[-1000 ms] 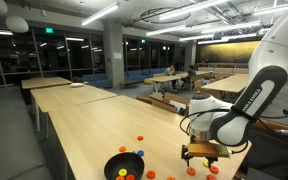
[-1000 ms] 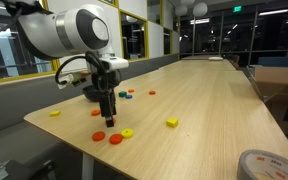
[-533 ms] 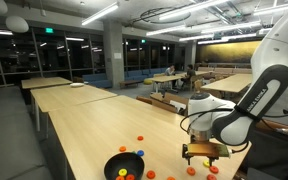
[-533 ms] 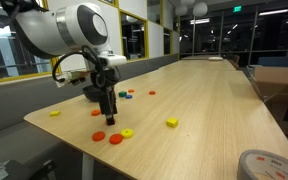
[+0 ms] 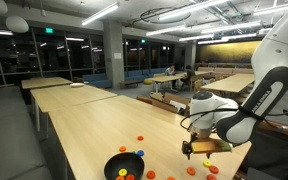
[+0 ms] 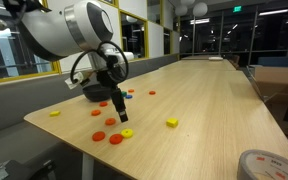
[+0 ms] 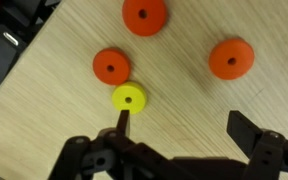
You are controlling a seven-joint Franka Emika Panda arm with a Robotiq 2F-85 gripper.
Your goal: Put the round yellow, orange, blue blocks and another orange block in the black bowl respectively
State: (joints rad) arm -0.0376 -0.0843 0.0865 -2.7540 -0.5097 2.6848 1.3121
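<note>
My gripper point(image 7: 184, 125) is open and empty, a little above the table; it also shows in both exterior views point(image 5: 206, 147) point(image 6: 122, 112). A round yellow block point(image 7: 129, 97) lies flat just ahead of one fingertip, outside the jaws; it also shows in an exterior view point(image 6: 126, 133). Three round orange blocks point(image 7: 111, 66) point(image 7: 144, 15) point(image 7: 231, 58) lie beyond it. The black bowl point(image 5: 112, 164) stands near the table edge, apart from the gripper, with a few coloured discs inside. In an exterior view the bowl point(image 6: 92, 94) sits behind the arm.
A yellow square block point(image 6: 172, 122) lies to the side of the gripper. A yellow piece point(image 6: 54, 113) lies near the table edge. More orange discs point(image 5: 139, 138) and a blue one point(image 6: 129, 96) are scattered near the bowl. The table edge is close.
The gripper has risen slightly and tilted, shifting a little sideways over the discs. It stays open. The blocks have not moved.
</note>
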